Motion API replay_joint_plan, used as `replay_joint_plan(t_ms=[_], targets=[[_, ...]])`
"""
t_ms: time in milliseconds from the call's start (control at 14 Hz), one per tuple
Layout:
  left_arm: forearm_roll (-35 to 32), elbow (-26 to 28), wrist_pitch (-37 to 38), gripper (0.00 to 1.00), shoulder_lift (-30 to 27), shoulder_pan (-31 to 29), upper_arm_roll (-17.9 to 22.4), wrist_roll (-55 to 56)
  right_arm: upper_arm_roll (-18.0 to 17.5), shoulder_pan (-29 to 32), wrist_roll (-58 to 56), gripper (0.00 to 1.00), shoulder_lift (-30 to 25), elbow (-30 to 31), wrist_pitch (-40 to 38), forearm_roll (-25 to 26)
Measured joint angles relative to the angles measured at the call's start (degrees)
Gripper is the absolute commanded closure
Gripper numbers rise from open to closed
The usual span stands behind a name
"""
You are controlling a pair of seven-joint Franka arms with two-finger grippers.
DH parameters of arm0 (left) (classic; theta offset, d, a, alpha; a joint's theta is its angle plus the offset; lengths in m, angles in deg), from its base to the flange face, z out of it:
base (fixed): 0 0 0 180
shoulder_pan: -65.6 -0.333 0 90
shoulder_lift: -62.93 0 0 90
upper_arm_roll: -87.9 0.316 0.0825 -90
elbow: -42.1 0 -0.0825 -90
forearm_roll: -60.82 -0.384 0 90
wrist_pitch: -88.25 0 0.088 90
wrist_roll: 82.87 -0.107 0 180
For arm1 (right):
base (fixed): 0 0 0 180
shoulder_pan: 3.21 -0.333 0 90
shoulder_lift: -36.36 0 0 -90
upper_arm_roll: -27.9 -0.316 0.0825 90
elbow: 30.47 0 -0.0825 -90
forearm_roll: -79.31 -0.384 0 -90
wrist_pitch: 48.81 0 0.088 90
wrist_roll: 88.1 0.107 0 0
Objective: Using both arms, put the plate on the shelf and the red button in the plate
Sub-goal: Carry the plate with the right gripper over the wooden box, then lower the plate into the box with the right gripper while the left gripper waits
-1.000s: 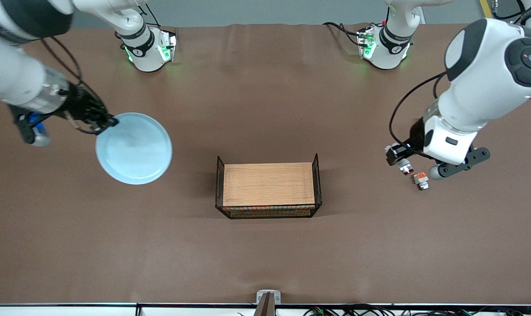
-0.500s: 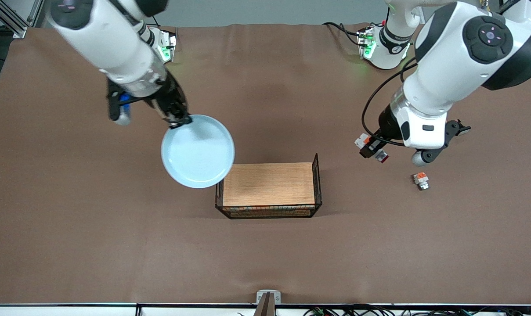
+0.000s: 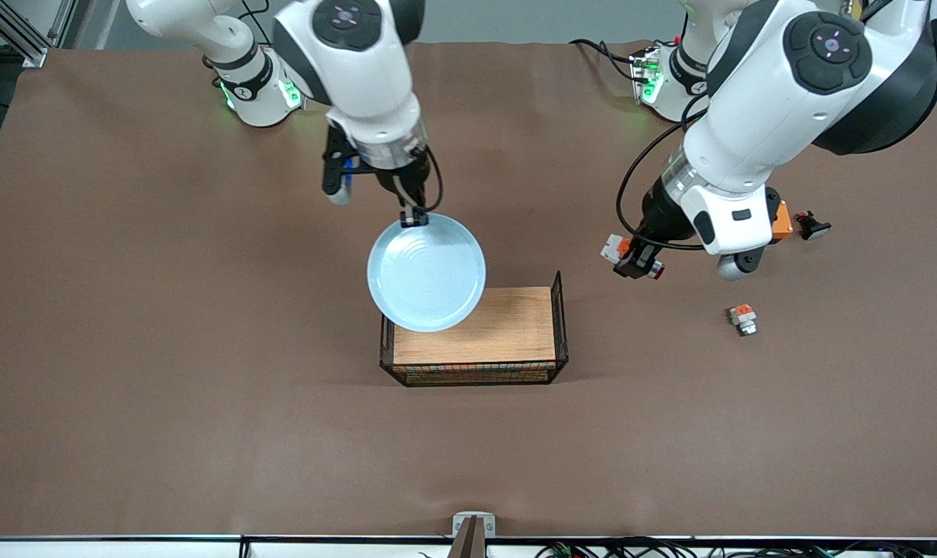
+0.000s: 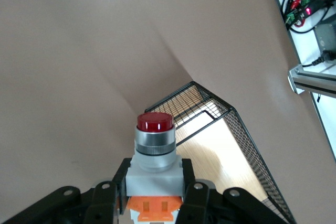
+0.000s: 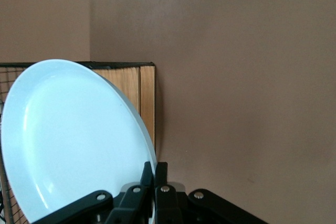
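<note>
Right gripper (image 3: 414, 221), plate (image 3: 426, 273) now over rack (image 3: 515, 325) (airborne).

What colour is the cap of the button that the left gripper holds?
Dark red, on the red button in the left gripper; the left wrist view shows it best.

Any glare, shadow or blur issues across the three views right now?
Front view: even light, soft shadow beside the wire tray, plate sharp. Left wrist view: red button crisp, small highlight on its cap, end effector fingers dark. Right wrist view: plate rim slightly soft up close, faint sheen, no harsh glare.
</note>
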Motion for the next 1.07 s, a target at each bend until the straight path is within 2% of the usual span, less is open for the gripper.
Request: replay_joint_plan(t_ms=[571,1071], targets=[[0.0,-0.14,-4.76,0.61,2.35,2.79,-0.01,12.74,0.07,-3.53,10.71,1.0,7.0,-0.71,5.24,5.23],[0.0,-1.16,-10.41,0.61,5.95,3.87,0.03,22.67,0.15,-4.93,15.02,1.0,14.77,-8.32,5.41,7.22]])
